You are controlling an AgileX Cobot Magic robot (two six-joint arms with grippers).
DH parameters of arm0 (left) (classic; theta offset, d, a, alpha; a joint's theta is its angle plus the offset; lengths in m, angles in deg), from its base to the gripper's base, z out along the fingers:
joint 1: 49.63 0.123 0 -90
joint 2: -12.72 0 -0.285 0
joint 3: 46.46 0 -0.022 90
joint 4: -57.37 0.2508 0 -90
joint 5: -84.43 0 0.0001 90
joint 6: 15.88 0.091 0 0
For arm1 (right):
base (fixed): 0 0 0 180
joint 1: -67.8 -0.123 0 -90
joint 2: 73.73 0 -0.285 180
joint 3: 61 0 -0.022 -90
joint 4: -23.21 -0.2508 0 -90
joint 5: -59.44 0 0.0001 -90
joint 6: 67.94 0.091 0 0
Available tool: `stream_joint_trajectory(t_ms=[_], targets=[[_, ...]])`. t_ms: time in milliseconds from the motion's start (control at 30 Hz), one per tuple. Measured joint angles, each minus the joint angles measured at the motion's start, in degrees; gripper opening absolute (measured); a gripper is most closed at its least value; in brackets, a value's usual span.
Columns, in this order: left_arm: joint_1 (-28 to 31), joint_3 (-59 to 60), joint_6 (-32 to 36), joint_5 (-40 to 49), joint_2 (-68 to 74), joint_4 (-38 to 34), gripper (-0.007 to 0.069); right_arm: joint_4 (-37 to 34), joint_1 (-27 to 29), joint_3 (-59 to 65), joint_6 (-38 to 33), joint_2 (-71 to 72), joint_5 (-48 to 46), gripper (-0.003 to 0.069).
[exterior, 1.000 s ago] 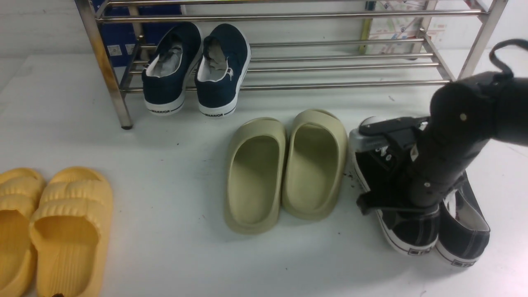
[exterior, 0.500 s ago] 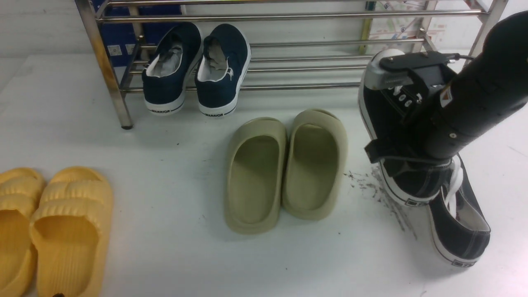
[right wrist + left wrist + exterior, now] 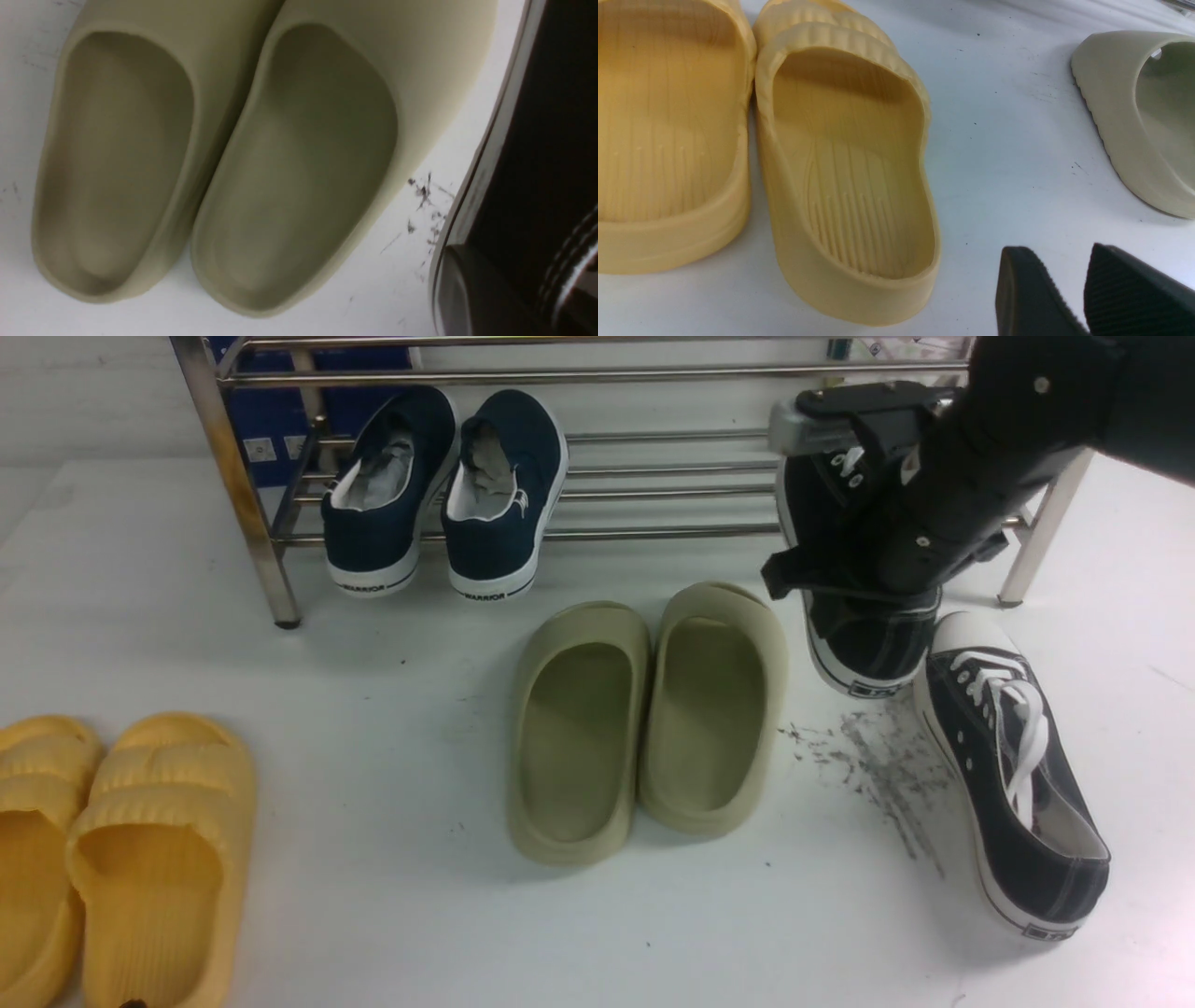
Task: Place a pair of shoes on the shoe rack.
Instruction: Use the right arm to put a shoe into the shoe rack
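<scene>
My right gripper is shut on one black canvas sneaker and holds it off the table in front of the steel shoe rack, toe towards the lower shelf at the right end. In the right wrist view this sneaker fills the edge, with one finger against its side. The second black sneaker lies on the table at the front right. My left gripper is open and empty low over the table, beside the yellow slides; it does not show in the front view.
Two navy slip-ons sit on the rack's lower shelf at the left. Olive-green slides lie mid-table, just left of the held sneaker. Yellow slides lie at the front left. Dark scuff marks streak the table.
My right gripper has lifted the sneaker off the table and carried it away from me, up to the rack's right end. The second sneaker now shows fully. The left arm has not moved.
</scene>
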Motion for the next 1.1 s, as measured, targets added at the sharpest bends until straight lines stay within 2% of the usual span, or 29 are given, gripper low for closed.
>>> stream_joint_trajectory(t_ms=[267,600,800,1100], targets=[[0.0,0.0,0.0,0.0,0.0,0.0,0.0218,-4.7,1.5,-5.0,-3.4,-6.1,-2.7,0.0019],[0.0,0.0,0.0,0.0,0.0,0.0,0.0228,-4.0,3.3,-7.2,-4.2,-7.1,3.5,0.0019],[0.0,0.0,0.0,0.0,0.0,0.0,0.0237,-4.1,5.4,-15.1,-5.0,-12.5,3.2,0.0019],[0.0,0.0,0.0,0.0,0.0,0.0,0.0237,-6.3,5.8,-28.2,-12.4,-21.2,-0.5,0.0019]])
